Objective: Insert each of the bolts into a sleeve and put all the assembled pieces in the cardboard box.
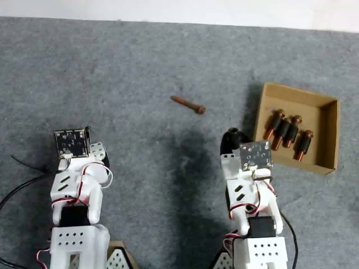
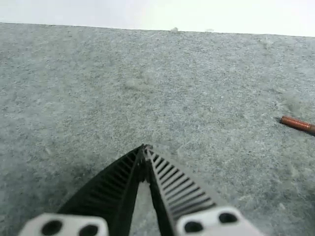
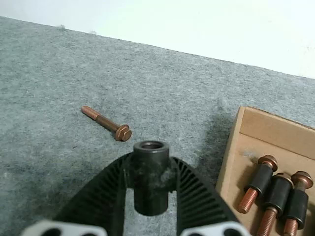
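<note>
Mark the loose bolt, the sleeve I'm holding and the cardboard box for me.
loose bolt (image 1: 187,104), high view, middle of its shank.
sleeve (image 3: 150,174), right wrist view, dark side wall below its open end.
cardboard box (image 1: 325,131), high view, bare patch of its floor.

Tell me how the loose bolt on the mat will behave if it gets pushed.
The bolt looks like rigid metal, so it should stay stiff. Its round shank lies flat, so it will probably roll, curving around its wider head. The fuzzy grey mat likely slows it quickly.
</note>
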Robot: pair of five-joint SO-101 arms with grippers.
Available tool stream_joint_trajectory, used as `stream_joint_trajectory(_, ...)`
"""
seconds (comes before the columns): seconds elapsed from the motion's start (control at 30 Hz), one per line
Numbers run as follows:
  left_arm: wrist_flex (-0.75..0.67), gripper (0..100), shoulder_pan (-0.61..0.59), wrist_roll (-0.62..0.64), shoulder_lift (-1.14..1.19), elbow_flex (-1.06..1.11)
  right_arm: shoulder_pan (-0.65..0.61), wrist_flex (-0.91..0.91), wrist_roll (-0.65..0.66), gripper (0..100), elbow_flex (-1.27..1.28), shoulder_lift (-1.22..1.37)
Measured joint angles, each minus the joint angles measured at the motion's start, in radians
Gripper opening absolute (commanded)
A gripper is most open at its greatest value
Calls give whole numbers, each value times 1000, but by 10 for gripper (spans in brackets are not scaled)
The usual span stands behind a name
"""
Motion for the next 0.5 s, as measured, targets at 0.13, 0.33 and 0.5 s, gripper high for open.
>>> stream_joint_trajectory(0.13, 0, 10, 0, 0, 0, 0, 0, 0, 0, 5, 0, 0)
stream_joint_trajectory(0.33, 0, 14, -2, 0, 0, 0, 0, 0, 0, 5, 0, 0)
stream_joint_trajectory(0.5, 26, 10, -2, -86, 0, 0, 0, 0, 0, 5, 0, 0)
